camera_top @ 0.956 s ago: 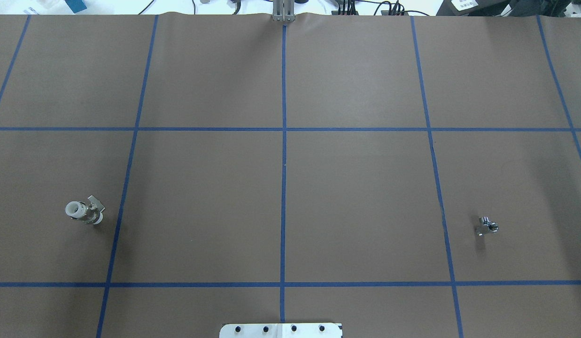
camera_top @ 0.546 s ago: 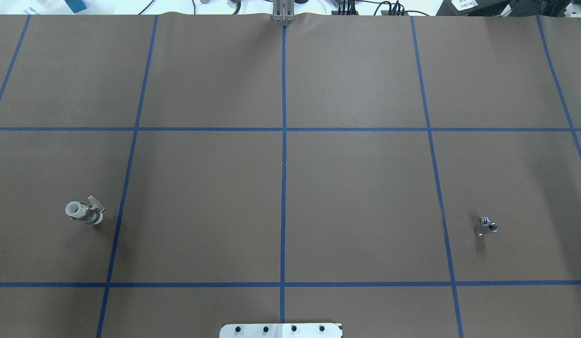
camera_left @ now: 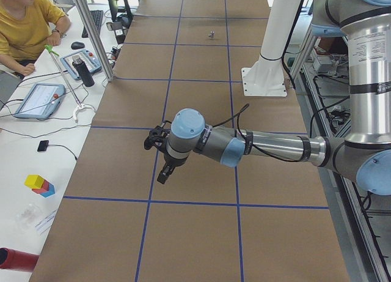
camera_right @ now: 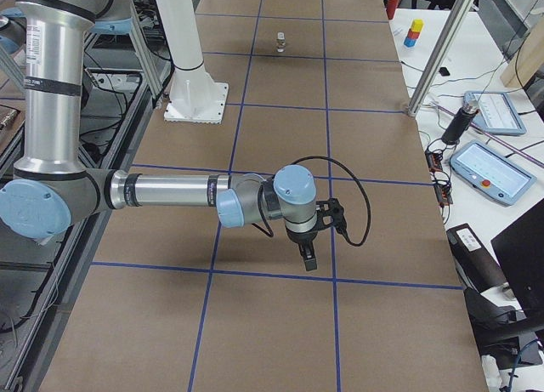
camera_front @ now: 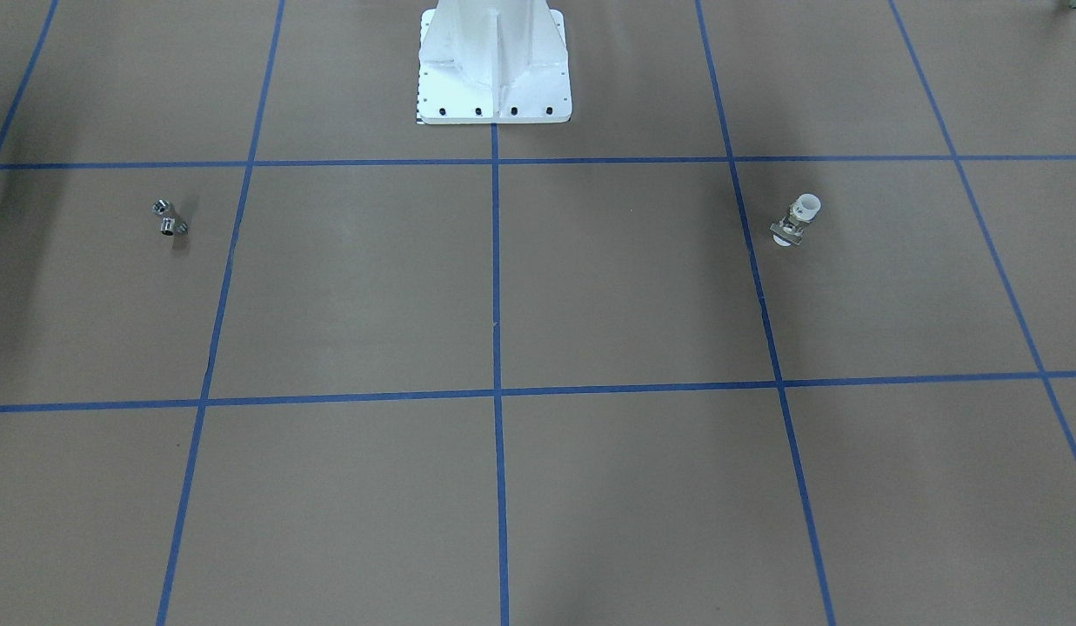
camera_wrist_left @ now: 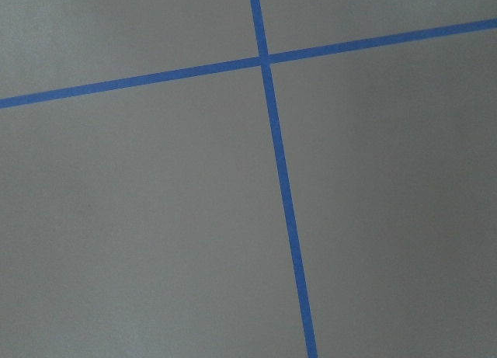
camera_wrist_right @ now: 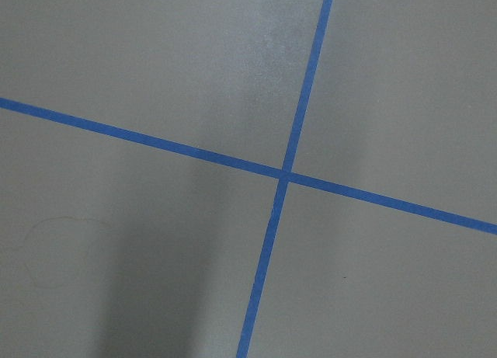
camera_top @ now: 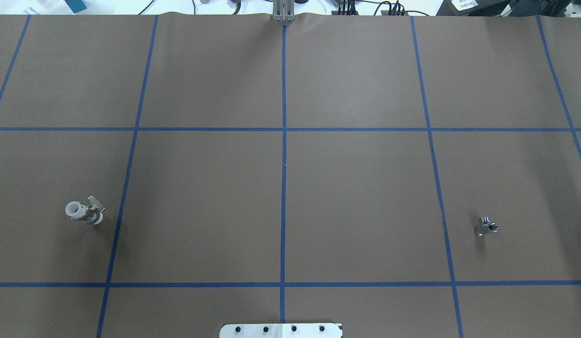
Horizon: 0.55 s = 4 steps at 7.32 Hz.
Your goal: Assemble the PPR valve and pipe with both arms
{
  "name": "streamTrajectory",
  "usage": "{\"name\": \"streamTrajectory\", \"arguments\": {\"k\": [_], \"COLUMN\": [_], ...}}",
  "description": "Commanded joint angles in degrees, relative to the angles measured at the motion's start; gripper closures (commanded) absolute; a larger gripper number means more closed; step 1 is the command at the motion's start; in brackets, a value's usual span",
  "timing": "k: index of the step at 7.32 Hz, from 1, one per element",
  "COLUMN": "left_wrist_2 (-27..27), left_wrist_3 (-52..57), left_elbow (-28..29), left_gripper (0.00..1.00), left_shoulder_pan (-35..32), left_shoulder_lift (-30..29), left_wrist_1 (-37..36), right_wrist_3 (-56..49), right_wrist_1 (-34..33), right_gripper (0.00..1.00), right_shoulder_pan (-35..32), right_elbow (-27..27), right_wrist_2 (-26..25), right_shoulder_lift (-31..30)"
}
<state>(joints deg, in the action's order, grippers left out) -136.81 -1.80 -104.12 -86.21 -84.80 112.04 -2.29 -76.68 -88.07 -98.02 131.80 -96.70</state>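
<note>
Illumination even and diffuse, probably from overhead. Broad soft shadows cross the table (camera_front: 590, 287). Wrist views render greyer, slightly soft.

Left arm (camera_left: 275, 148): upper link upright at the robot's side, elbow bent, forearm stretched out level. Wrist turned down, left gripper (camera_left: 164, 175) hanging below it, pointing down and slightly tilted — spread or closed, can't be read from this side view. Right arm (camera_right: 166, 190) in the mirrored pose: upright upper link, level forearm, wrist folded down. Right gripper (camera_right: 308, 258) points straight down — its finger gap also unreadable. A black cable (camera_right: 365, 209) loops off each wrist.
</note>
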Motion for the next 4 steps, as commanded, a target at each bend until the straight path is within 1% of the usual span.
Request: {"name": "streamTrajectory", "arguments": {"k": [1,2,3,4], "left_wrist_2": [0.23,-0.21,0.4,0.75], "left_wrist_3": [-11.8,-18.43,-24.51,-31.27], "left_elbow": [-0.29,-0.38,-2.47,-3.97], "left_gripper": [0.0,0.0,0.0,0.0], "left_shoulder_pan": [6.89,11.98,16.82,19.65], "left_shoulder_lift": [-0.82,-0.03,-0.02,0.94], "left_wrist_1": [10.66,13.27,13.12,13.38], "right_wrist_3": [-0.08,-0.17,-0.17,-0.17], "right_wrist_1": [0.04,0.56,2.66,5.9], "right_gripper": [0.0,0.0,0.0,0.0], "right_shoulder_pan": [0.0,0.0,0.0,0.0], "right_elbow": [0.9,0.9,2.04,4.57], "right_wrist_2": [-0.05,0.03,0.03,-0.05], "right_shoulder_lift": [0.38,0.2,0.03,0.03]}}
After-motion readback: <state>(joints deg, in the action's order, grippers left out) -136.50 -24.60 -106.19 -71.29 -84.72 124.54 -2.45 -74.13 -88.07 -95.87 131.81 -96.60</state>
